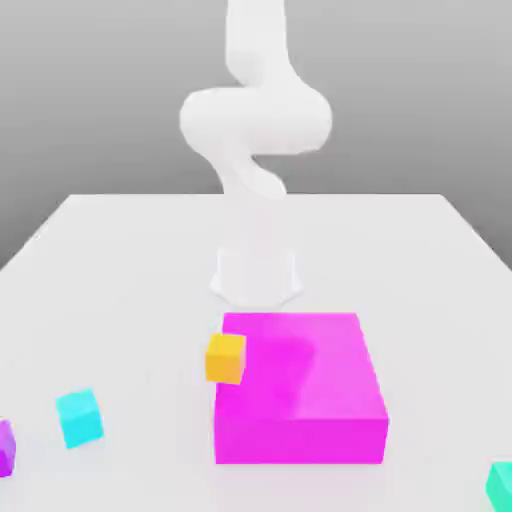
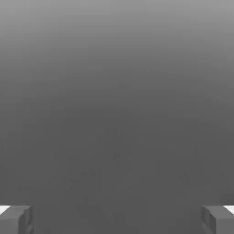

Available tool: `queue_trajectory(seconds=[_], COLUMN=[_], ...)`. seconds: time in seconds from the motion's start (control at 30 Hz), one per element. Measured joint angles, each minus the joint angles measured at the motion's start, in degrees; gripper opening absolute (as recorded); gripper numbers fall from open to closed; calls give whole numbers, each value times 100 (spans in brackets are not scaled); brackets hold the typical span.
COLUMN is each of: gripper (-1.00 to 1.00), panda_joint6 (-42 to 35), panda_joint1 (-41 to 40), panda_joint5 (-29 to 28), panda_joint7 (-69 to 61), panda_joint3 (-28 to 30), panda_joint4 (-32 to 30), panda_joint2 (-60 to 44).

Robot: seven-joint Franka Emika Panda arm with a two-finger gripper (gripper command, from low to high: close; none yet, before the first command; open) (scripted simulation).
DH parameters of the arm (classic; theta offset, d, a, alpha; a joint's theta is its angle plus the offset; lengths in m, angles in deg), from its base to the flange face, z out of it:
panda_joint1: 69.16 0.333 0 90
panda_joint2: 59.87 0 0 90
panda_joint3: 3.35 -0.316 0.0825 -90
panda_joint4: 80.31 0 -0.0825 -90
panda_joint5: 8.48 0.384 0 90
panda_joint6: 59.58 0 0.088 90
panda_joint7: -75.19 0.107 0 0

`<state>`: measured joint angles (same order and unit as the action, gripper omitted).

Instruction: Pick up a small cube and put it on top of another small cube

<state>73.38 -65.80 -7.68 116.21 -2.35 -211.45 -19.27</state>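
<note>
Standing wide apart, the two grey fingertips (image 2: 16,220) of the gripper (image 2: 117,221) are seen at opposite edges of the hand view, with nothing clamped between them and only plain grey backdrop ahead of them.

Item 1: white arm (image 1: 255,125). It is seen in the exterior view rising from a white base (image 1: 256,275) at the middle of the white table (image 1: 120,260); its hand is raised out of the frame, above the top edge, so the claw itself cannot be made out there.

Item 2: large flat magenta block (image 1: 300,390). It is placed just in front of the arm's base, on the table, well below the raised arm.

Item 3: orange-yellow cube (image 1: 226,358). It is set on top of the magenta block, at the edge toward the exterior view's left.

Item 4: teal-green cube (image 1: 501,486). It is cut off at the corner of the exterior view's right, on the table, well apart from the arm and from the orange-yellow cube, with most of the magenta block between them.

Item 5: cyan cube (image 1: 79,417). It is found on the table toward the exterior view's left, well apart from the block.

Item 6: purple cube (image 1: 5,447). It is partly cropped at the left edge, just beside the cyan cube.
</note>
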Motion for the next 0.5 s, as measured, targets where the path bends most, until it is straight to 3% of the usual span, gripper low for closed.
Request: queue_trajectory(seconds=[0.5], gripper=[0], panda_joint6=[701], panda_joint1=[1472], panda_joint5=[616], panda_joint7=[-3002], panda_joint3=[79], panda_joint4=[391], panda_joint2=[-3158])
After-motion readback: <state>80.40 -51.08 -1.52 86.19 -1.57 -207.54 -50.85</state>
